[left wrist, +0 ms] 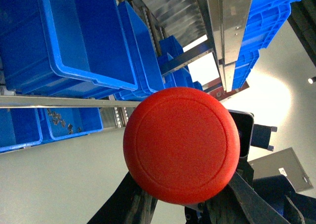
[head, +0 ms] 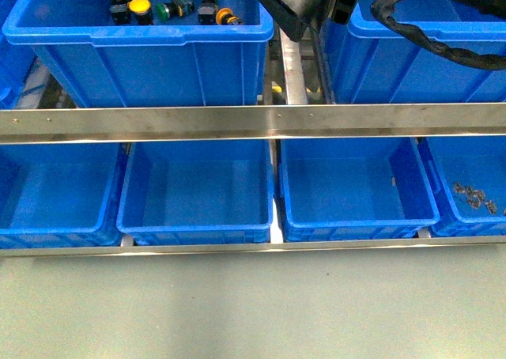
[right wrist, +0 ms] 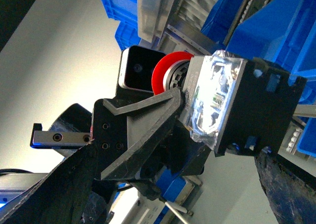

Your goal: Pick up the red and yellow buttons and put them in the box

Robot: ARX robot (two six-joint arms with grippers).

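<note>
Red button (left wrist: pixel 181 145): one, clamped in my left jaws. Right jaws: open.

Bright, even light fills the front view, leaving a pale sheen on the steel rail (head: pixel 253 122) and a faint shadow on the table (head: pixel 332 311), while the left wrist view flares white behind the crisp red button (left wrist: pixel 181 145) and the right wrist view leaves the fingers (right wrist: pixel 143 130) dark beside glare on its shiny body.

Steel rack rails (head: pixel 253 122); pale grey-green surface (head: pixel 253 311) in front — softly, evenly lit.
</note>
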